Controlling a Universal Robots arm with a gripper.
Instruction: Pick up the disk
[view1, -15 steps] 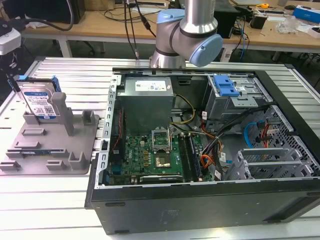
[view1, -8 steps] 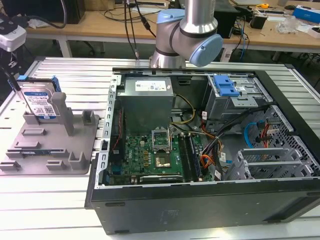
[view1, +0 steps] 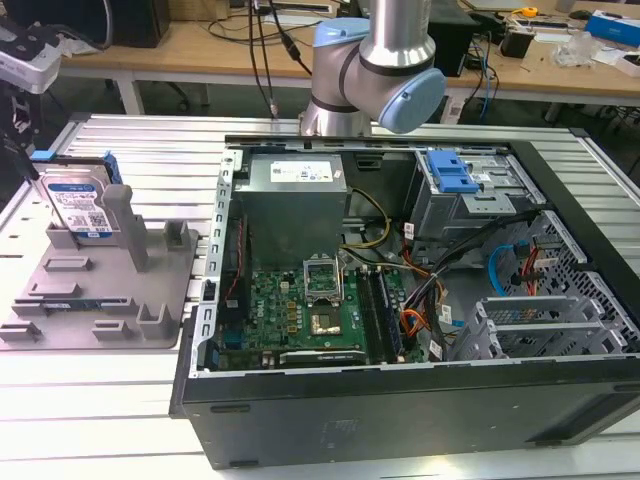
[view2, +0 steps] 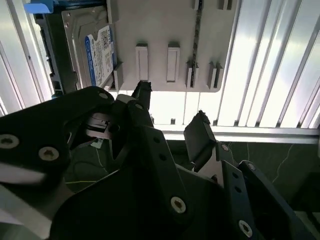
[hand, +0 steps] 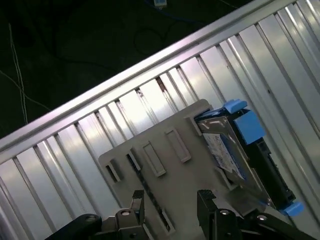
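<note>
Operator: Disk (view1: 80, 205) is standing on edge in the grey fixture (view1: 100, 290), at the exterior view's left on the slatted table (view1: 150, 140), well apart from the open computer case (view1: 400, 400). In both wrist views the gripper (view2: 171, 110) (hand: 171, 200) hangs over the fixture's edge, beside the drive and not around it. Its fingers (view2: 200, 135) are spread wide with nothing between them.

Lurker: How do you reckon it'll handle?

Operator: I'd guess dense for its size and totally stiff, so no flex to worry about. The bare metal and the glossy label (view2: 99, 50) look slippery to me. I'd also treat it as shock-sensitive, so no knocks against the posts (view1: 122, 220).

Lurker: Where'd you grab it?

Operator: My pick is across the two flat faces, on the part sticking up above the fixture, pads square on the metal. The blue rails (hand: 247, 125) look like thin plastic, so I wouldn't squeeze those. A crooked grip could jam it in the slot, I think.
</note>
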